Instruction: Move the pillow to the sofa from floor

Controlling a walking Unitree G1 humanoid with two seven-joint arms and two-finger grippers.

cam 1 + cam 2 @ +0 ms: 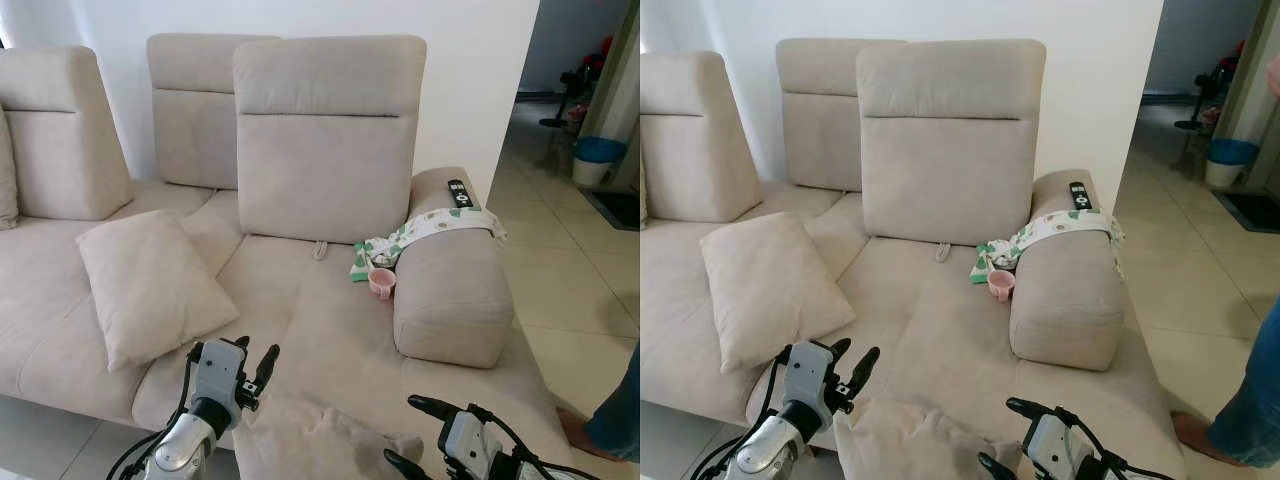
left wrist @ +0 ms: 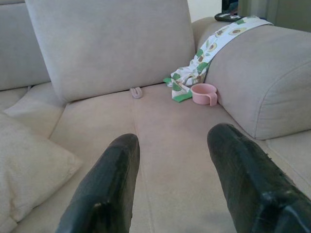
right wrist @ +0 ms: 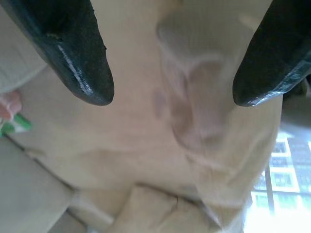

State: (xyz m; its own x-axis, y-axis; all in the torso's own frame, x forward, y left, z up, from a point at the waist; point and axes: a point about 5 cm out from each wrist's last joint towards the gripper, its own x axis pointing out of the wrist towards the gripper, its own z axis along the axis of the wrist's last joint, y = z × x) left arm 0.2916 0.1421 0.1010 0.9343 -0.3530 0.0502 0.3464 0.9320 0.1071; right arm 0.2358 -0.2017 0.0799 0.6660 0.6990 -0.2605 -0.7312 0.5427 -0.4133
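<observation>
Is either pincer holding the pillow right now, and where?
No. Both pincers, left and right, are open; the pillow lies between them at the sofa's front edge.

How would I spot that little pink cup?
Find the sofa's thick right armrest with the avocado-print cloth draped over it. Where that cloth reaches the seat, the pink cup sits against the armrest's inner side, the only pink thing among beige cushions.

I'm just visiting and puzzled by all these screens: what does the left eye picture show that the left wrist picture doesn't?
Left eye alone: the second pillow low between both open grippers, left gripper and right gripper, and a person's foot on the tiles. Left wrist alone: its black fingers close up. Both: the sofa, pink cup, avocado-print cloth, remote and pillow on the seat.
</observation>
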